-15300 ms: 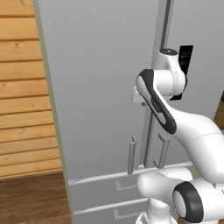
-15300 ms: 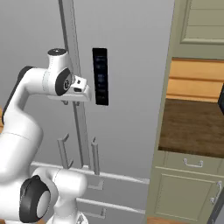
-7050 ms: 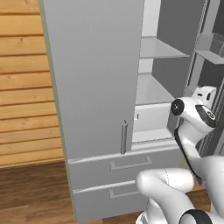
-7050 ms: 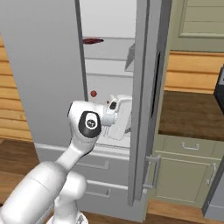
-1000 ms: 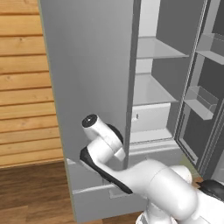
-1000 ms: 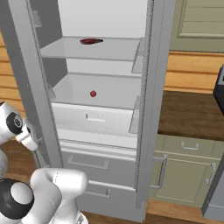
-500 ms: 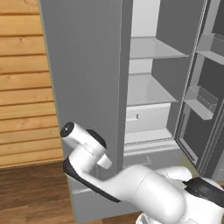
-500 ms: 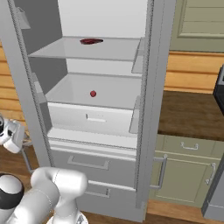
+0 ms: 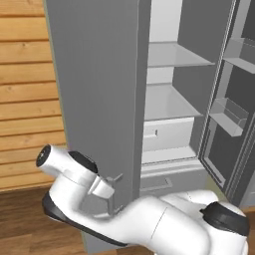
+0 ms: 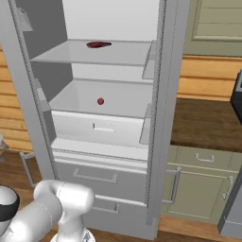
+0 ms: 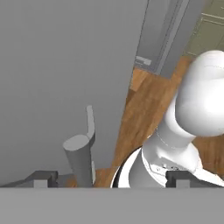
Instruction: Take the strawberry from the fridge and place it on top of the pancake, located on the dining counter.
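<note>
I see the fridge standing open; the strawberry sits on its middle shelf above the white drawer; my pincer is spread wide beside the left door's bar handle, gripping nothing.

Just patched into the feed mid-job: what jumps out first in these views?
The fridge stands wide open, with the tiny dark red strawberry lying alone on the pale lower shelf in the right base view and a darker red item on the shelf above. In the left base view, the white arm curls low beside the left door's bar handle, the gripper open at it.
</note>
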Available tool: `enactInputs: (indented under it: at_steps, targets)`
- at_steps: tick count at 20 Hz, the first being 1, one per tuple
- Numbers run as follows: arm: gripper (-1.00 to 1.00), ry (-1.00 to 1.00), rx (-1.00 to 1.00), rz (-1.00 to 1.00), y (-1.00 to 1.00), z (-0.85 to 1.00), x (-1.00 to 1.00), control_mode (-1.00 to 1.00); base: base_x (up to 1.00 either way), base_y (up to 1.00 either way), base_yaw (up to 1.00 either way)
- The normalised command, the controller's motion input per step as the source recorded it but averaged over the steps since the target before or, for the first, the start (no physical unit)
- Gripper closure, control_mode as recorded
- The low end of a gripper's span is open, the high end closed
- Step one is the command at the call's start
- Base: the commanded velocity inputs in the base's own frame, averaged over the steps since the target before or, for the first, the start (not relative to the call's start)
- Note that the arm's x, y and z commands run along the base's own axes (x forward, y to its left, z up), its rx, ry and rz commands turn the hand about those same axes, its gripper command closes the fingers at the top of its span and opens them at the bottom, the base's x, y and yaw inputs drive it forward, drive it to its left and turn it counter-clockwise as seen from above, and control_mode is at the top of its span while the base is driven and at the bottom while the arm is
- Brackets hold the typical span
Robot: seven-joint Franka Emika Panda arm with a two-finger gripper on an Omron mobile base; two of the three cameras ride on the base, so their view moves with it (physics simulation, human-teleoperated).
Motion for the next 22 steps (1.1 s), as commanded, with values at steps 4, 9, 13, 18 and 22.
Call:
enactInputs:
  at_steps: [4, 9, 13, 18, 22]
  targets:
    - [-1.00, 0.08, 0.17, 0.38, -0.50, 0.76, -0.67, -1.00, 0.00, 0.00, 0.00]
    - [-1.00, 0.07, 0.51, 0.42, -0.61, 0.68, -0.44, -1.00, 0.00, 0.00, 0.00]
    - [-1.00, 0.00, 0.60, 0.38, -0.67, 0.76, -0.43, -1.00, 0.00, 0.00, 0.00]
    - [-1.00, 0.01, 0.74, 0.27, -0.82, 0.63, -0.07, -1.00, 0.00, 0.00, 0.00]
    - [-1.00, 0.00, 0.79, 0.12, -0.96, 0.33, 0.17, -1.00, 0.00, 0.00, 0.00]
